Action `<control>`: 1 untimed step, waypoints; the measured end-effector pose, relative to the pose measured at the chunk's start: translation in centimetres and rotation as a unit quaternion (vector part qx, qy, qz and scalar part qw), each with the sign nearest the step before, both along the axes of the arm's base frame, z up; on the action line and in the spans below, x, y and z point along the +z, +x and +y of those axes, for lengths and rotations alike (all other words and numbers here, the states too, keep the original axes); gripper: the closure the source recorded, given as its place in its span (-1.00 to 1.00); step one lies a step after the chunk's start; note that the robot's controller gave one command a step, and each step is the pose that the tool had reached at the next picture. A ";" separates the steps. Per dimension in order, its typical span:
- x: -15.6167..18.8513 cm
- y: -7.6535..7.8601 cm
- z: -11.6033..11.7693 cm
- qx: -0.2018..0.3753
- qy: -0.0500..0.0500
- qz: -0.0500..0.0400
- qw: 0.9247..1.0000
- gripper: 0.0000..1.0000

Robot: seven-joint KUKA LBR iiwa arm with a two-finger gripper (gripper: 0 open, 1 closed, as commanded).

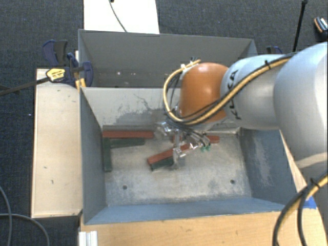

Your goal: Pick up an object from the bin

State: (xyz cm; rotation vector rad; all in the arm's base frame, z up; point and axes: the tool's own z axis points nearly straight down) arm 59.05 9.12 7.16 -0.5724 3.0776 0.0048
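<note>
**Hanging low over a small block at mid-bin**

The gripper (179, 150) sits close to the floor of the grey bin (92, 152). Its tip meets the right end of a short reddish-brown and dark green block (160, 160), which lies slanted and extends leftward. Whether the gripper is parted or clamped cannot be told. A long reddish-brown bar (128, 134) lies farther left.

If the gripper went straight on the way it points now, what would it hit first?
Most likely the short red-brown and dark green block lying mid-floor, right under the gripper; depth is unclear, so it may already touch.
</note>
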 end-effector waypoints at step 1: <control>0.0 -0.3 -0.4 -0.004 -0.002 0.004 1.000 1.00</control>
